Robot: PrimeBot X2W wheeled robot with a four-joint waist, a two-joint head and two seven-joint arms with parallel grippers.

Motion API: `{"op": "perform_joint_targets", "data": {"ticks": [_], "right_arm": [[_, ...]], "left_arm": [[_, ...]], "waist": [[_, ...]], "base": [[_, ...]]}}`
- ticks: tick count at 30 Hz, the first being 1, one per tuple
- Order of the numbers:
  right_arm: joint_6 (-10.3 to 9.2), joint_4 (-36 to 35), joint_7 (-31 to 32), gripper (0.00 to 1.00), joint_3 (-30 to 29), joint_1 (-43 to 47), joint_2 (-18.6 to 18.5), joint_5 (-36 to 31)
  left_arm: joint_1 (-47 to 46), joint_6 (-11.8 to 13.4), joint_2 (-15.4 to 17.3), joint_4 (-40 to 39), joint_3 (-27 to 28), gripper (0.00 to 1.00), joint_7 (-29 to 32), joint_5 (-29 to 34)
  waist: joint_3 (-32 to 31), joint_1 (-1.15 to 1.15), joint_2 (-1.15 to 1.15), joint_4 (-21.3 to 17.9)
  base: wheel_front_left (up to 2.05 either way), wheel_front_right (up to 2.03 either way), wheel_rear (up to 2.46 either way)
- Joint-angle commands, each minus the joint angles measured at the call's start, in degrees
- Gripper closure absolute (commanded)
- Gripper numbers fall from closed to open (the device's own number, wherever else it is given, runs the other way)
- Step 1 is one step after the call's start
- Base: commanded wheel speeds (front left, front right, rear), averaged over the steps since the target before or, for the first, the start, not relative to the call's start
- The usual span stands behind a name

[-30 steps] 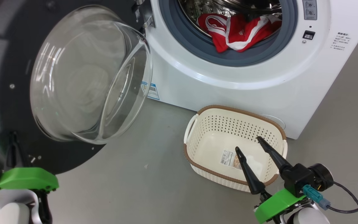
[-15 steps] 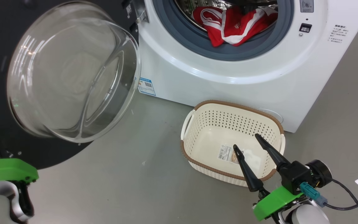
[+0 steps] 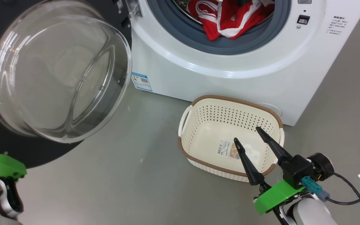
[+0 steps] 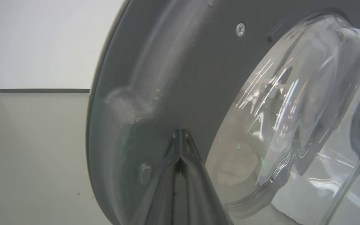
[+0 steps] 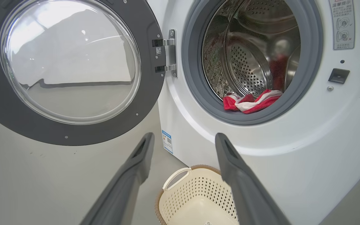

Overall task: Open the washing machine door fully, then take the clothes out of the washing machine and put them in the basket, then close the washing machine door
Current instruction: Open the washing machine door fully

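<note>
One washing machine door [image 3: 55, 72] is recorded at the upper left of the head view, swung open on its hinge [image 5: 167, 53], with the dark inner rim and bulging glass bowl turned toward the camera. One white washing machine [image 3: 230, 75] is listed across the top centre and right, its grey rubber ring [image 3: 198, 37] exposed and a blue sticker [image 3: 142, 82] fixed at its lower left corner. The clothes [image 3: 230, 15], red with white bands, are found at the top centre, lodged in the bottom of the steel drum [image 5: 248, 47] and draped onto the ring's lower lip. One cream basket [image 3: 230, 120] with a brown rim is set on the grey floor [image 3: 120, 175] just in front of the machine, at centre right; a paper label [image 3: 227, 149] is seen on its bottom. The right pincer [image 3: 246, 133] is held with fingers spread wide, its tips shown over the basket's near right part. The left pincer [image 4: 180, 134] is noted at the lower centre of the left wrist view, fingers pressed together tip to tip and pointed at the door's dark inner rim beside the glass; whether contact is made cannot be told.
</note>
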Motion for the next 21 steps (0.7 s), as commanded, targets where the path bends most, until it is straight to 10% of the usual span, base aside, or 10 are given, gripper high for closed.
{"op": "perform_joint_targets", "data": {"ticks": [1,18,19,21], "right_arm": [[0.36,-1.30,-0.37,0.00,1.50,-1.59,0.23,-0.30],[0.36,-0.85,-0.37,0.00,1.45,-2.38,0.23,0.69],[0.36,-0.90,-0.37,0.00,1.42,-2.39,0.23,0.95],[0.36,-0.98,-0.37,0.00,1.52,-2.38,0.23,1.43]], "left_arm": [[-2.29,-0.31,2.93,-0.51,2.68,1.00,-0.51,0.86],[-2.95,-3.29,1.05,0.35,7.70,1.00,-0.51,3.00],[-2.87,-3.66,0.68,0.34,7.94,0.78,-0.51,2.79],[-2.61,-4.01,0.40,-0.30,8.17,0.00,-0.51,2.97]], "waist": [[0.18,0.00,0.00,-0.17],[-0.07,0.00,0.00,-1.33],[-0.29,0.00,0.00,-1.41],[-0.76,0.00,0.00,-1.71]], "base": [[0.00,0.00,0.00],[0.00,0.00,0.00],[0.00,0.00,0.00],[0.00,0.00,0.00]]}}
